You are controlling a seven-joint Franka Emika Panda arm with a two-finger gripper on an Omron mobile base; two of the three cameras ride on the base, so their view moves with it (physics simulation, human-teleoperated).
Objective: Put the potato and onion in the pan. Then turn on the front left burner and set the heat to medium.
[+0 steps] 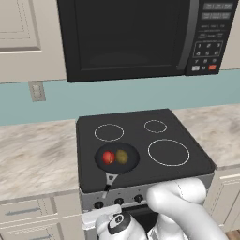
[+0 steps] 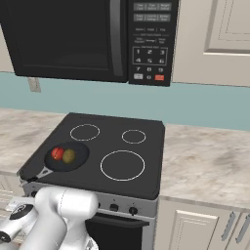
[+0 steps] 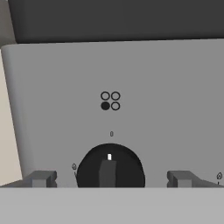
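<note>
Knob (image 3: 109,168) of the stove fills the low middle of the hand view, black and round, its white mark at twelve o'clock under a small "0". The jaws stand wide, one finger (image 3: 41,179) at nine o'clock of the knob and the other at three, both apart from it and holding nothing. Above the knob, a four-dot sign (image 3: 110,101) on the grey panel has its lower-left dot filled.

Farther off, in the left base view, the pan (image 1: 117,158) sits on the front left burner of the black cooktop (image 1: 140,140), its handle pointing toward six o'clock. Inside it the onion (image 1: 108,157) lies at nine o'clock and the potato (image 1: 122,156) just beside it at three. A large white ring (image 1: 168,152) lies at three o'clock of the pan, two smaller rings behind. A pale worktop (image 1: 37,154) flanks the stove. Beyond and above hangs a black microwave (image 1: 140,35).
</note>
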